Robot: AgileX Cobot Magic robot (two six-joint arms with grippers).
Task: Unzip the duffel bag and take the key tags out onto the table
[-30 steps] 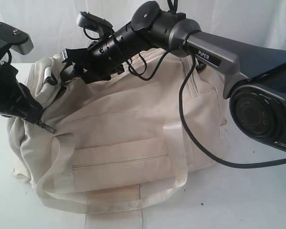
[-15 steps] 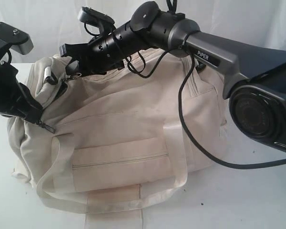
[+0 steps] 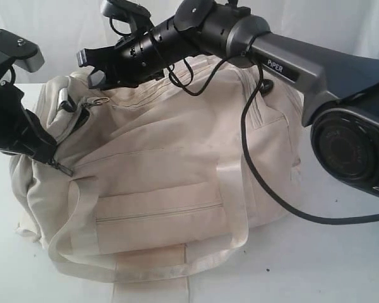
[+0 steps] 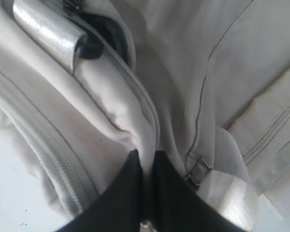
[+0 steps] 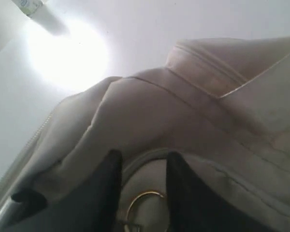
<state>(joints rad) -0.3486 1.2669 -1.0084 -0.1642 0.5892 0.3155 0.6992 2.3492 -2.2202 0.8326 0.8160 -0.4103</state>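
Note:
The cream duffel bag lies on the white table. My left gripper is at the bag's left end, shut on a fold of its fabric beside the zip. The zip is parted there and shows dark lining. My right gripper reaches across and hovers just above the bag's top left. Its jaws stand apart, with the metal zipper ring lying loose on the bag between and below them. The key tags are hidden.
A webbing strap loops over the front of the bag down to the table edge. The front pocket zip is closed. A black cable hangs from the right arm across the bag's right end. A metal buckle sits beside the left fingers.
The right gripper has lifted up and a little left off the bag's top, and its jaws have narrowed. The left gripper and the bag have stayed put.

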